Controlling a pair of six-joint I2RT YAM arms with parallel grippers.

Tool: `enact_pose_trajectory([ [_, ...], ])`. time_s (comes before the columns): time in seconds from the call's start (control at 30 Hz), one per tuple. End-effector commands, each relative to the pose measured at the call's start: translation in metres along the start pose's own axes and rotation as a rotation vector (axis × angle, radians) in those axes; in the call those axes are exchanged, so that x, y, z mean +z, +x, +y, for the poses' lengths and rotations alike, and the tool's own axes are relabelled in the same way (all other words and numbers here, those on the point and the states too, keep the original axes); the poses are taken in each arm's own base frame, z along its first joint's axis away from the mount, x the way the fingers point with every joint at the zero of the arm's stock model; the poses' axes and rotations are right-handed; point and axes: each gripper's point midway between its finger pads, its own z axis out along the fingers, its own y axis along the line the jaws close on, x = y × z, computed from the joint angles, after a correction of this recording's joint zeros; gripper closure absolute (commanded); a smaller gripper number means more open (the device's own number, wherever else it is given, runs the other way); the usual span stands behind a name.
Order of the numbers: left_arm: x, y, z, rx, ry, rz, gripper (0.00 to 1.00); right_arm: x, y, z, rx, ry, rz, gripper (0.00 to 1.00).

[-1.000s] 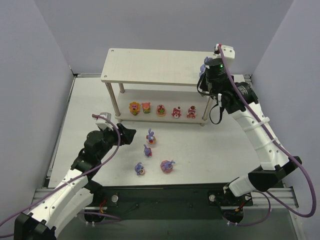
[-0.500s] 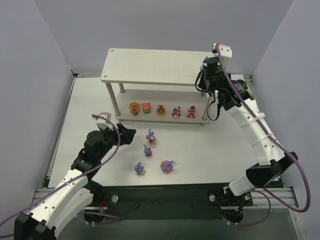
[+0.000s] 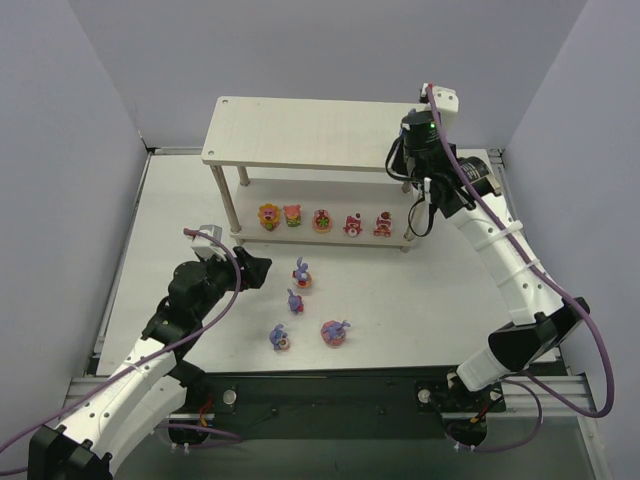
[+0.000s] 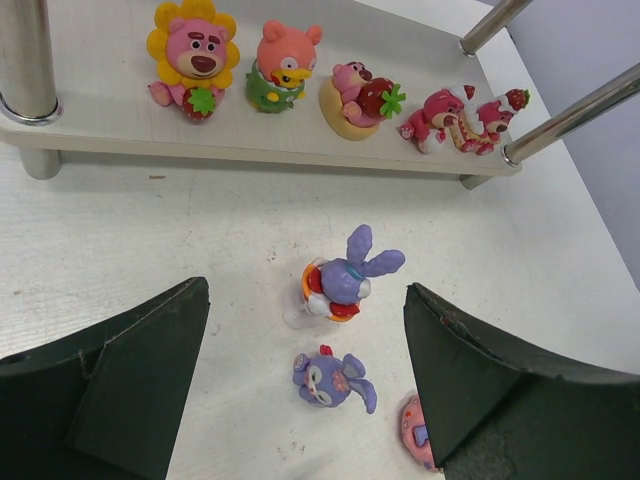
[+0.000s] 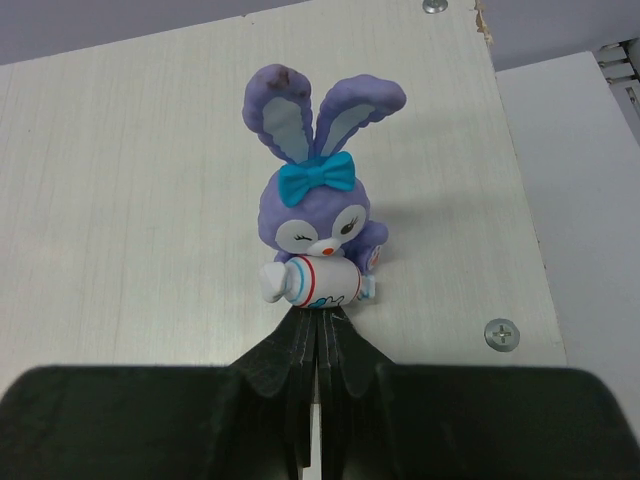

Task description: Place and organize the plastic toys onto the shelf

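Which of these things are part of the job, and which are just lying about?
Job: shelf; five pink and yellow toys on its lower tier; four purple bunnies on the table; one bunny on the top tier, by the right fingers.
Lying about: table; purple cables.

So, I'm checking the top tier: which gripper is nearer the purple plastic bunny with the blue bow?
Right. The right gripper, shut, is right at the bunny atop the pale wood-look shelf; the left gripper hangs open over the white table.
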Motion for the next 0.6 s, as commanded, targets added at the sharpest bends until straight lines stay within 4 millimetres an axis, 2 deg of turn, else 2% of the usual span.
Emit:
enact_pose_trajectory([
  [0.0, -0.001, -0.014, -0.008, 0.007, 0.015, -0.034, 0.11, -0.005, 0.003, 0.001, 0.007, -0.022, 0.019, 1.0],
  [0.13, -0.001, -0.013, -0.008, 0.003, 0.013, -0.031, 0.11, -0.027, -0.008, 0.0, 0.034, -0.074, -0.014, 0.94],
  [0.2, 0.0, -0.013, -0.008, 0.001, 0.013, -0.03, 0.11, -0.041, -0.015, 0.0, 0.053, -0.113, -0.043, 0.87],
  [0.4, 0.0, -0.015, -0.003, -0.007, -0.014, -0.039, 0.11, -0.075, -0.021, -0.005, 0.082, -0.198, -0.075, 0.66],
  [0.47, 0.0, -0.013, -0.001, -0.007, -0.022, -0.035, 0.11, -0.078, -0.009, -0.009, 0.076, -0.204, -0.06, 0.58],
  [0.5, -0.001, -0.015, -0.002, -0.007, -0.025, -0.036, 0.11, -0.089, -0.011, -0.014, 0.086, -0.217, -0.076, 0.55],
  [0.53, -0.002, -0.015, -0.001, -0.007, -0.027, -0.038, 0.11, -0.095, -0.001, -0.021, 0.085, -0.224, -0.069, 0.47],
  [0.57, -0.002, -0.015, -0.001, -0.007, -0.028, -0.042, 0.11, -0.098, 0.005, -0.023, 0.087, -0.23, -0.064, 0.44],
])
